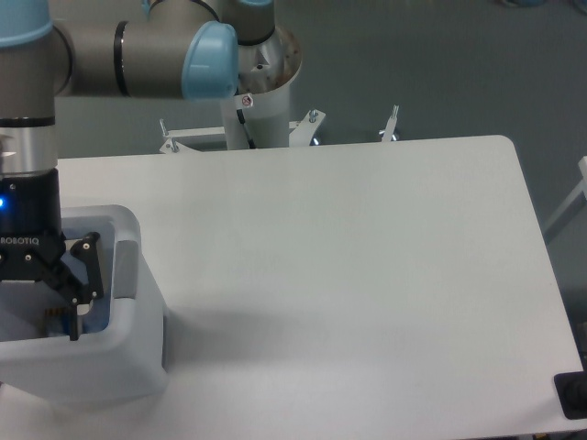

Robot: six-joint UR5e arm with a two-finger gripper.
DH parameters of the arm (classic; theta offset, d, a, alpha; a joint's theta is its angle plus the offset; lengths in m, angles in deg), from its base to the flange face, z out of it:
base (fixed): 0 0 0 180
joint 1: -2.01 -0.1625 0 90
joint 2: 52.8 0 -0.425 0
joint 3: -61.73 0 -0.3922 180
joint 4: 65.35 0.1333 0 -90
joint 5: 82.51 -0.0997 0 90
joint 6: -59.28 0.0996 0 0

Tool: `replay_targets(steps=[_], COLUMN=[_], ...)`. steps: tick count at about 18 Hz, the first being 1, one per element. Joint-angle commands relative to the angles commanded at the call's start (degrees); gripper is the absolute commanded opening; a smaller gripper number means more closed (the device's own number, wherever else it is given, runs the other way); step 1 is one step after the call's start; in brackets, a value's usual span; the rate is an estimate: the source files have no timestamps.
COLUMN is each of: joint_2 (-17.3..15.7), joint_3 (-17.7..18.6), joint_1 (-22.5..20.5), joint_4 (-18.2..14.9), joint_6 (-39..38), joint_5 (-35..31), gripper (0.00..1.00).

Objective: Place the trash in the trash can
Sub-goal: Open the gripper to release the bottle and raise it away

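Note:
The white trash can [101, 362] stands at the table's front left, with a grey patch [127, 266] on its right rim. My gripper [29, 323] hangs inside the can's opening. Its right finger [81, 289] is spread far from the centre and its left finger is cut off by the frame edge. The jaws look open, with nothing between them. Inside the can, below the gripper, I see a pale shape [14, 328] and a small dark reddish bit [55, 316]. I cannot tell whether these are the paper wad and the crushed bottle. No trash lies on the table.
The white table [339, 275] runs right to a rounded far corner. The arm's base column [261, 92] stands behind the far edge, and its upper links [138, 55] reach over the back left. A dark object [573, 396] sits at the front right edge.

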Motion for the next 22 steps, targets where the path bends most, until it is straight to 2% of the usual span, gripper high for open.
replay_targets(steps=[3,6,9,12,14,17,21,22], joint_2=[-0.26,-0.26,-0.18,-0.53,-2.63,-3.87,-7.03,-7.47], joint_3=[-0.26,0.0,-0.43,1.49,2.46,2.46,2.55,2.55], joint_1=[-2.89,-5.97,-7.91,-9.14,-11.42,-12.48,-13.1,-13.62], joint_4=[0.09,-0.09,-0.26,-0.79,-4.37,-13.68,-23.71,-25.12], joint_6=[1.22,7.36,11.76,17.03,21.07,24.42,34.6,36.37], joint_5=[-5.8,-9.41,-16.25,-19.53,-19.53,-19.44,-19.09,-18.83], gripper=[1.0,1.0,1.0,1.0,1.0,1.0,1.0,1.0])
